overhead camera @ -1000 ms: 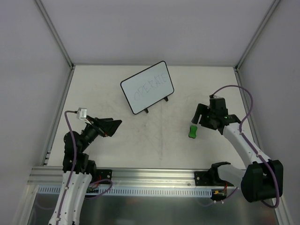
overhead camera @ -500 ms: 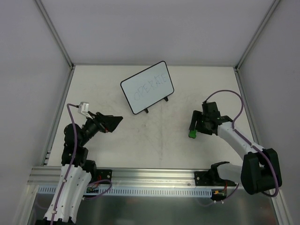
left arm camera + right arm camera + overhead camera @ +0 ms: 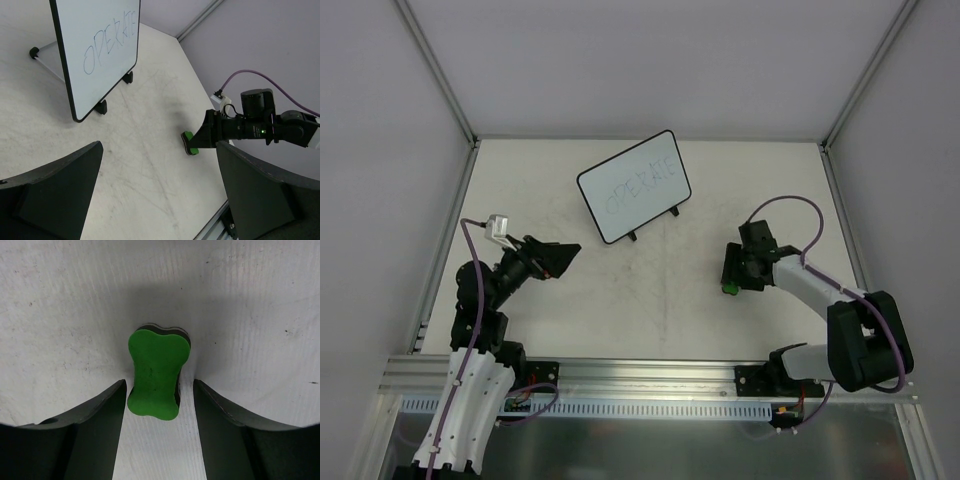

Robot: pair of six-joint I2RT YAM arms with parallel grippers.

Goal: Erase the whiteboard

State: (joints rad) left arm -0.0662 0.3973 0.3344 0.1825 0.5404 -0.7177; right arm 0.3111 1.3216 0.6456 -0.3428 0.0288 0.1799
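Right gripper [image 3: 159, 390] now lower, astride eraser [image 3: 157, 360]

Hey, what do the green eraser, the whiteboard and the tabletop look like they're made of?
The eraser looks like matte green foam or soft plastic over a dark layer, maybe felt. The whiteboard has a smooth white face with a thin black frame and feet, probably plastic. The tabletop is a matte off-white sheet with fine scratches; material unclear.

Open table [image 3: 640, 300] stretches before the whiteboard [image 3: 634, 186], which stands toward the back; side walls [image 3: 380, 200] hem both flanks.
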